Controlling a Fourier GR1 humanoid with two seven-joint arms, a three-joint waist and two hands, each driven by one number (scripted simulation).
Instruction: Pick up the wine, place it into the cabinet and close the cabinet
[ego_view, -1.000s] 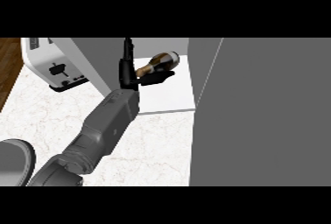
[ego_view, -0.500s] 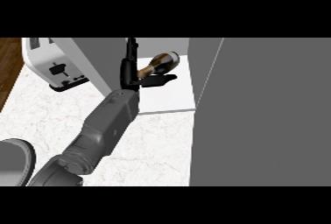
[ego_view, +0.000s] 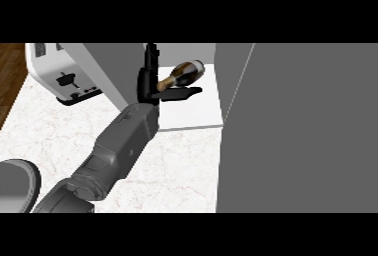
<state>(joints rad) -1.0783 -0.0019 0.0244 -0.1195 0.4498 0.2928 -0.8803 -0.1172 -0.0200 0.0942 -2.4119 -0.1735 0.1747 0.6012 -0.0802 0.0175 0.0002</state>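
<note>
Up at twelve o'clock in the head view, the wine bottle (ego_view: 181, 73) is lying on its side on the white cabinet shelf (ego_view: 193, 114), neck pointing toward seven o'clock, base toward one o'clock. The left hand (ego_view: 167, 93) is sitting just at the bottle's neck end, thumb stretched flat toward three o'clock and fingers reaching straight up toward twelve; it is no longer curling round the bottle as it seemed to a second ago, and the bottle has stayed almost where it was on the shelf. Whether a finger is still touching the glass, I cannot tell. That suggests the placing step is essentially finishing and the hand is letting go.

What is remaining, by my reading, is drawing the grey forearm (ego_view: 122, 142) back toward seven o'clock and swinging the grey cabinet door (ego_view: 303, 125), standing open at three o'clock, shut. A white toaster (ego_view: 63, 75) is standing at ten o'clock, well apart from the shelf. The right hand is not showing.
</note>
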